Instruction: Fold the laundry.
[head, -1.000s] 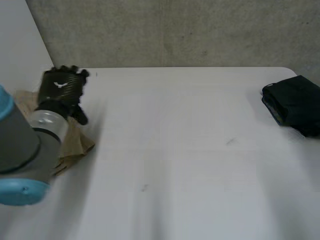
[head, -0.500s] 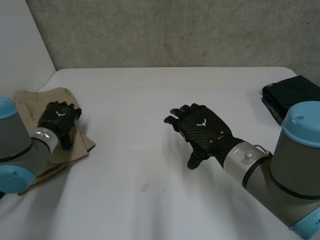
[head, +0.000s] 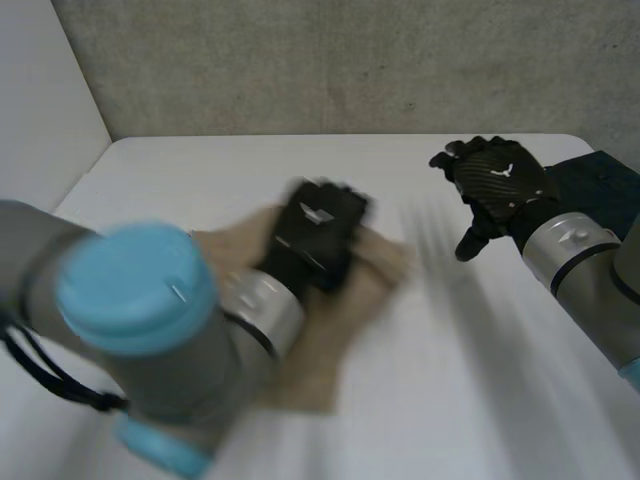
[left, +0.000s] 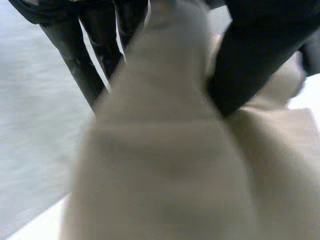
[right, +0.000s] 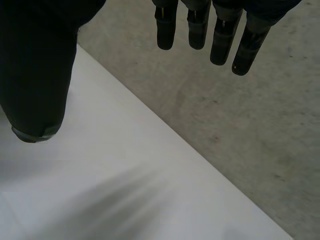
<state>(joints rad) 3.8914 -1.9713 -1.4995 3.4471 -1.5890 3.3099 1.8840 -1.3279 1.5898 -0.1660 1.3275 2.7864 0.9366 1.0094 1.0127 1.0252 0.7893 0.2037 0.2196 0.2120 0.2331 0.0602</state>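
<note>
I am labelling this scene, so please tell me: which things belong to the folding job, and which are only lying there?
In the job: tan cloth, pinched by the left hand; right hand, open and empty.
Lying about: black folded cloth beside the right hand, untouched.

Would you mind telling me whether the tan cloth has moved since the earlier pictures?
Yes. Pinched in the left hand, the tan cloth has moved from the table's left edge toward its middle, nearer the black folded garment at the right.
</note>
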